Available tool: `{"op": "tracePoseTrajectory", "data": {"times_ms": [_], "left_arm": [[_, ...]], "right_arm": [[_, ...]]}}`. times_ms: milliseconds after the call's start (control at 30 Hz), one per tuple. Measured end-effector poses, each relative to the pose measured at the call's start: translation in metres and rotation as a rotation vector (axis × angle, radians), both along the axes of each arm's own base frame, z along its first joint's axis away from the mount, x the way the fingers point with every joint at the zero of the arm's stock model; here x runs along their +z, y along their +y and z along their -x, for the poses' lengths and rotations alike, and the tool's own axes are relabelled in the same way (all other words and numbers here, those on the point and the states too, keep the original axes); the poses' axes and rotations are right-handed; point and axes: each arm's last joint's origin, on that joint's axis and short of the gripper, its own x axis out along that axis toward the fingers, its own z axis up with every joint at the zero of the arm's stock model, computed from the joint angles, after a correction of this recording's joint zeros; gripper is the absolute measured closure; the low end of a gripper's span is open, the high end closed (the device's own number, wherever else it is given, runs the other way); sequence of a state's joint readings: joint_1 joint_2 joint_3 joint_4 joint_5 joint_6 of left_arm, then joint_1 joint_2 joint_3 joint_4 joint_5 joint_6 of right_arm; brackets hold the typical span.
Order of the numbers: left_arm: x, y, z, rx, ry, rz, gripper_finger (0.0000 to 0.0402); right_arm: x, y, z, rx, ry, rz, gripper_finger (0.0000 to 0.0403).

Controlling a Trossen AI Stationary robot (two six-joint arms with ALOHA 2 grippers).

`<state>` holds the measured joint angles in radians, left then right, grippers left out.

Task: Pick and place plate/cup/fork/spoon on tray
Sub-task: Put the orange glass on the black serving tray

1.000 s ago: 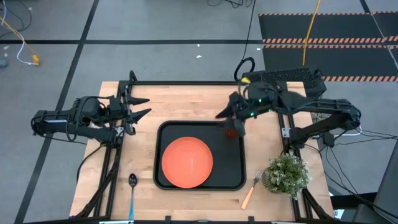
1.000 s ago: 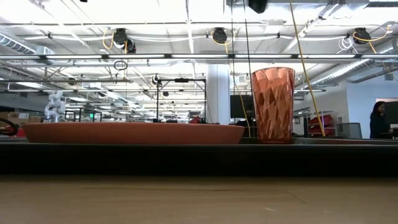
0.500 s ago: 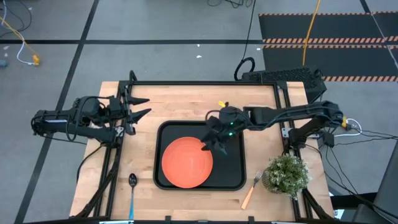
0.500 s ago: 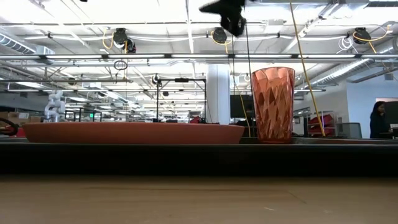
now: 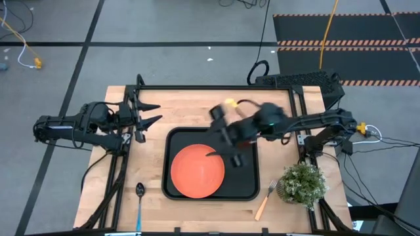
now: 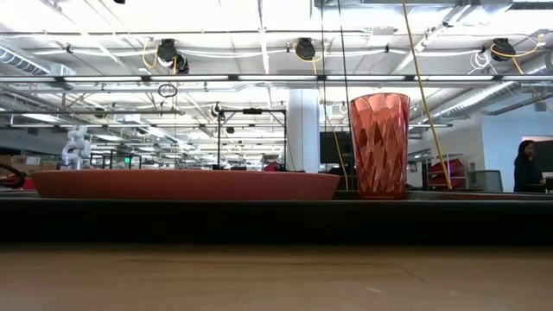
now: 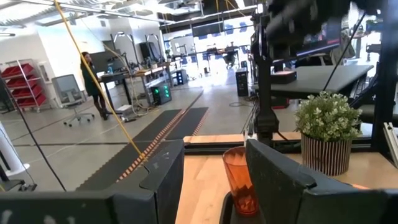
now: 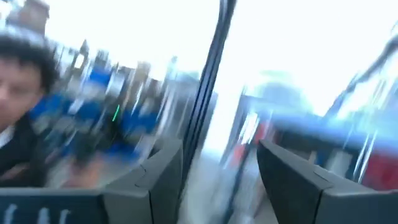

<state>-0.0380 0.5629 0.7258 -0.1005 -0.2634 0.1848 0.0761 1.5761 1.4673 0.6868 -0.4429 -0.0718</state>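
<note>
Plate (image 5: 197, 170) lies on the tray's (image 5: 248, 187) left half; the cup (image 6: 378, 145) stands upright at the tray's far right corner. Spoon (image 5: 139, 202) rests left of the tray, fork (image 5: 265, 199) right of it beside a plant (image 5: 302, 181). Right gripper (image 5: 222, 134), blurred, hangs over the tray with fingers apart and empty. Left gripper (image 5: 146, 115) waits at the far left, fingers spread, empty.

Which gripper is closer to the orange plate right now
The right gripper: it hangs over the plate's far edge. The left gripper waits off the tray, by the table's left side.
</note>
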Motion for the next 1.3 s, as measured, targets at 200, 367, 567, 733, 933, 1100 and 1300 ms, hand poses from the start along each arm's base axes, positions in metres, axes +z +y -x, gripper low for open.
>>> {"op": "tracePoseTrajectory", "data": {"times_ms": [200, 367, 567, 733, 933, 1100, 1300], "left_arm": [[-0.001, 0.0, 0.0, 0.0, 0.007, 0.0, 0.0224], [-0.002, 0.0, 0.0, 0.0, 0.017, -0.002, 0.0224], [0.0, 0.0, 0.0, 0.001, 0.005, -0.012, 0.0224], [0.001, 0.0, 0.0, 0.006, -0.002, -0.021, 0.0224], [0.002, 0.0, 0.0, 0.01, -0.009, -0.029, 0.0224], [0.001, 0.0, 0.0, 0.01, -0.008, -0.029, 0.0224], [0.001, 0.0, 0.0, 0.009, -0.001, -0.021, 0.0224]], "right_arm": [[0.007, -0.007, 0.01, -0.224, -0.228, -0.053, 0.0212], [-0.035, -0.016, -0.01, -0.61, 0.096, 0.028, 0.0213], [-0.079, -0.028, -0.015, -0.71, 0.613, -0.061, 0.0213], [-0.105, -0.039, -0.004, -0.71, 1.002, -0.221, 0.0213], [-0.138, -0.031, 0.005, -0.632, 1.386, -0.358, 0.0213], [-0.177, -0.009, 0.004, -0.563, 1.701, -0.385, 0.0213], [-0.218, 0.021, -0.007, -0.429, 1.904, -0.408, 0.0214]]}}
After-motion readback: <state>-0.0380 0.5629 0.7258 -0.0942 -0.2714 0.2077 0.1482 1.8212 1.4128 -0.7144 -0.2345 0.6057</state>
